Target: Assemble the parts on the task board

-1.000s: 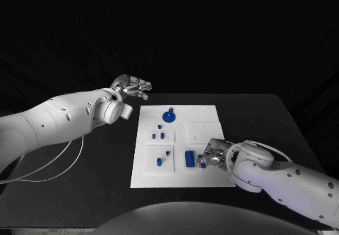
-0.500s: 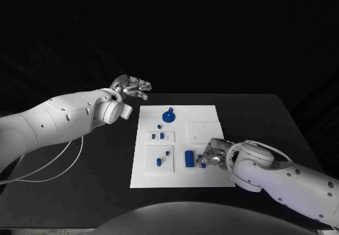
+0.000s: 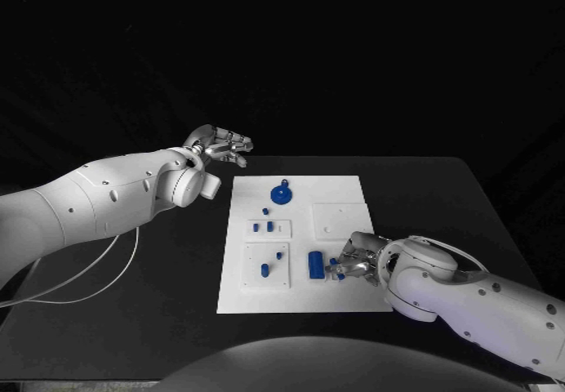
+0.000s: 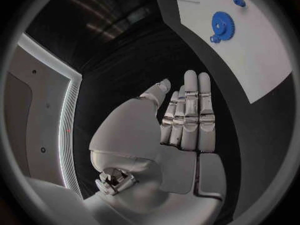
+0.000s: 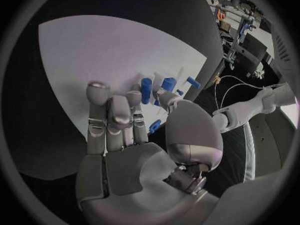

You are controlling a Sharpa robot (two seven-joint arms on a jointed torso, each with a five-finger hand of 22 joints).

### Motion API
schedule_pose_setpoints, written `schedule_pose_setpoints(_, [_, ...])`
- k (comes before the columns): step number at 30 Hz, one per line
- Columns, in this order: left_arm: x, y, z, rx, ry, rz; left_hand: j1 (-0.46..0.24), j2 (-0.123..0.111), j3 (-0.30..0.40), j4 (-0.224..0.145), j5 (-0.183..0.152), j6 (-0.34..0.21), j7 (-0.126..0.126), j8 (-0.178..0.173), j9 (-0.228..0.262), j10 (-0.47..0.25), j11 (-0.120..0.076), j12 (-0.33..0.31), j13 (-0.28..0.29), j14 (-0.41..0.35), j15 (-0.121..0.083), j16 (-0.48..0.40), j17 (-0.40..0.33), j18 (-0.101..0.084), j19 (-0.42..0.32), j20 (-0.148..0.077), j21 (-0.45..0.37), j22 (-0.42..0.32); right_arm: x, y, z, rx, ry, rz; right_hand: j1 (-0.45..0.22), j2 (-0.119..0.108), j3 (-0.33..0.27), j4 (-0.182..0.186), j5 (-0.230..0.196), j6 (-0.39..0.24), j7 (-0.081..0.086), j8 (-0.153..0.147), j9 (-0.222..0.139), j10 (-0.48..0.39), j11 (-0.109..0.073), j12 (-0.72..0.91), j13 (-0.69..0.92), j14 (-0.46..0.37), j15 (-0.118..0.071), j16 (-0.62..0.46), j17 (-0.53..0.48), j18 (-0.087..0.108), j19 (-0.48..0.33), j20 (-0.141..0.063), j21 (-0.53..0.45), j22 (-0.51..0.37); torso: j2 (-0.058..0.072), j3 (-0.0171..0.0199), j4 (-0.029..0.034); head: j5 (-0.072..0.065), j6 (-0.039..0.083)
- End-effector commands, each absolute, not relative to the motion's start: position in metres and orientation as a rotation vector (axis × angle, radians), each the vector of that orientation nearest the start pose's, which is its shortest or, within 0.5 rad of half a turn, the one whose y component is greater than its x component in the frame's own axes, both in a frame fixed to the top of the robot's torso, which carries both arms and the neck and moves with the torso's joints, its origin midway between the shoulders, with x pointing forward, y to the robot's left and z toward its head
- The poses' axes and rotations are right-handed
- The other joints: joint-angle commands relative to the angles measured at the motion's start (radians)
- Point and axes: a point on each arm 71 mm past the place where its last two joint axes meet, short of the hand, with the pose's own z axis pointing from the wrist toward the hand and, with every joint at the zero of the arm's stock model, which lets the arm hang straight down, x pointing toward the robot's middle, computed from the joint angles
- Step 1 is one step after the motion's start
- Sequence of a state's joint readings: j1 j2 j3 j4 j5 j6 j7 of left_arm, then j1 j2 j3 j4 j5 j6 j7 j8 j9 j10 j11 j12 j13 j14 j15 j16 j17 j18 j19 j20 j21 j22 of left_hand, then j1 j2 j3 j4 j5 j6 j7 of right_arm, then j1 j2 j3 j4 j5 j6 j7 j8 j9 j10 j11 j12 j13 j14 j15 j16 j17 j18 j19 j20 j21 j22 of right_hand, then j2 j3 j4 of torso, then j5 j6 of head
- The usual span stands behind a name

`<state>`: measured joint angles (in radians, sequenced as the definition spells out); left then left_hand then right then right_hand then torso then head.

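white board (image 3: 341, 298) mid table. right hand (image 3: 357, 255) at the board's right edge, fingers curled around a small blue peg (image 3: 337, 269); whether it grips it, cannot tell. just left of the peg, a blue bar (image 3: 316, 264) lies flat, long axis running toward the board's far edge. blue gear (image 3: 282, 194) near that far edge. left hand (image 3: 219, 145) off the far left corner, holding nothing, fingers straight and close together.

You can read no text, label, number or sign on anything in these views.
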<state>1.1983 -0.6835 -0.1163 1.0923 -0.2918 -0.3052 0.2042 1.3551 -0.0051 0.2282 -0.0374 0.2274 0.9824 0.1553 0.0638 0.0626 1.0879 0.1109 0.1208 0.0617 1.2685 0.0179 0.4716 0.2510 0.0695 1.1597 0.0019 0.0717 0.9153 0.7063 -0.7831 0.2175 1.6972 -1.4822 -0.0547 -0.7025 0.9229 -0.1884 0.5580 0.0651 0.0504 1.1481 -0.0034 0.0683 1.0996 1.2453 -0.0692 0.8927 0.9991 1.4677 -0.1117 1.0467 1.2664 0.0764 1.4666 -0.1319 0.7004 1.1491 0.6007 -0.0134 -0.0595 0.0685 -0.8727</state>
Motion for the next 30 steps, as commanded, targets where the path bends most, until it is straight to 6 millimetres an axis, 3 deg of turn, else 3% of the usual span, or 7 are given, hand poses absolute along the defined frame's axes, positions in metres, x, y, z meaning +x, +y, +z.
schedule_pose_setpoints(1, [0.548, 0.260, -0.236, -0.955, 1.608, -1.065, -0.001, -0.002, 0.000, 0.005, -0.001, -0.006, -0.001, 0.000, 0.001, -0.008, 0.000, 0.005, -0.001, 0.000, 0.009, -0.002, -0.001, 0.003, 0.008, 0.002, -0.001, -0.001, 0.377, -0.158, -0.314, 0.190, 2.266, 0.365, 0.004, -0.005, -0.005, 0.013, -0.002, 0.006, 0.001, 0.003, 0.002, 0.003, 0.005, -0.004, 0.001, 0.006, -0.003, -0.003, 0.002, -0.003, 0.049, -0.007, 0.000, -0.001, 0.000, 0.0003, -0.0007, 0.000, 0.000])
schedule_pose_setpoints(16, [0.548, 0.261, -0.236, -0.956, 1.610, -1.063, -0.001, -0.002, 0.000, 0.005, -0.001, -0.006, -0.001, 0.000, 0.001, -0.008, 0.000, 0.005, -0.001, 0.000, 0.009, -0.002, -0.001, 0.003, 0.008, 0.002, -0.001, -0.001, 0.376, -0.159, -0.309, 0.205, 2.262, 0.381, 0.001, -0.012, -0.004, 0.039, -0.002, 0.010, 0.000, 0.002, 0.006, 0.008, 0.004, -0.004, 0.006, 0.007, -0.003, -0.005, 0.006, -0.003, 0.049, -0.007, 0.003, -0.004, 0.000, 0.0003, -0.0003, 0.001, 0.000])
schedule_pose_setpoints(30, [0.548, 0.261, -0.236, -0.957, 1.611, -1.062, -0.001, -0.002, 0.000, 0.005, -0.001, -0.006, -0.001, 0.000, 0.001, -0.008, 0.000, 0.005, -0.001, 0.000, 0.009, -0.002, -0.001, 0.003, 0.008, 0.002, -0.001, -0.001, 0.380, -0.167, -0.302, 0.222, 2.266, 0.392, 0.009, -0.016, -0.006, 0.020, -0.002, 0.014, 0.000, 0.003, 0.007, 0.009, 0.004, -0.005, 0.009, 0.008, -0.003, -0.007, 0.006, -0.004, 0.049, -0.007, 0.005, -0.006, 0.000, 0.0002, -0.0007, 0.000, 0.000])
